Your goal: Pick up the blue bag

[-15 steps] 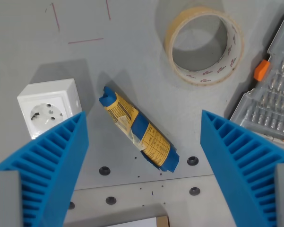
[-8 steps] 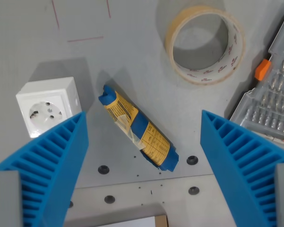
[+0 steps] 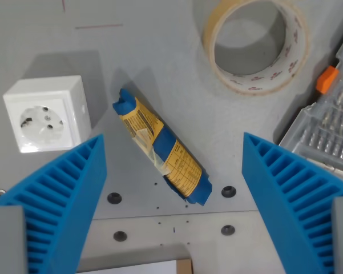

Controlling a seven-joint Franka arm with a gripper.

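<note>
Bag [image 3: 161,147] lies diagonally between the wide-open end effector [image 3: 171,188] fingers; closing unrotated may skew it or nudge the socket [image 3: 44,113].

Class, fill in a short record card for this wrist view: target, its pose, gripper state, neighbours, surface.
target: blue bag with yellow label
pose: lying flat, diagonal, between the open fingers
gripper: gripper open, not touching the bag
neighbours: white socket at the wrist view's left; tape roll upper right; bit case at right edge
surface: grey table
</note>
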